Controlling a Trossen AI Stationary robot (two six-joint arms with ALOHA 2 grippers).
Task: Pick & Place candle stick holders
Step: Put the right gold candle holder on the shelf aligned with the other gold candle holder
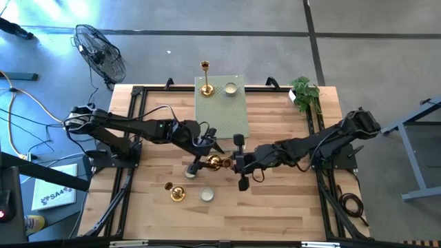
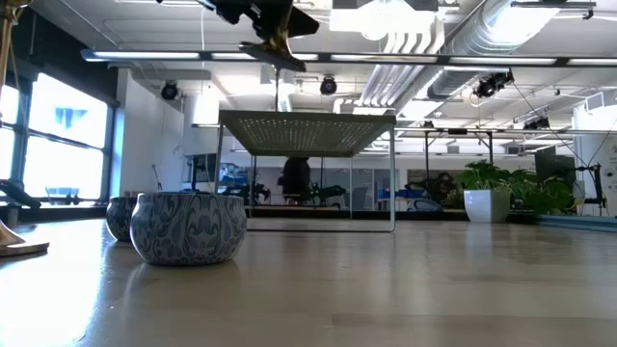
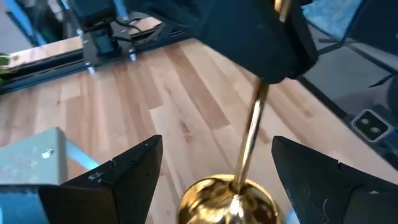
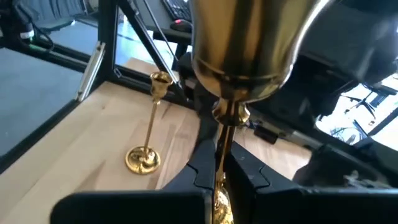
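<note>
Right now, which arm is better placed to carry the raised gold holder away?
Right: the right gripper is shut on the gold holder by its stem, while the left gripper stands open around its base.

Glossy gold metal holder [image 3: 239, 186], pale matt wood table [image 1: 275, 207], perforated matt green slab [image 1: 220, 110], marbled cup [image 2: 188, 226].

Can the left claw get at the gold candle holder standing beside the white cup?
Probably yes: the left claw is open, merely straddling the shiny gold holder gripped by the right claw, and only a small cup separates it from the standing gold candle holder.
</note>
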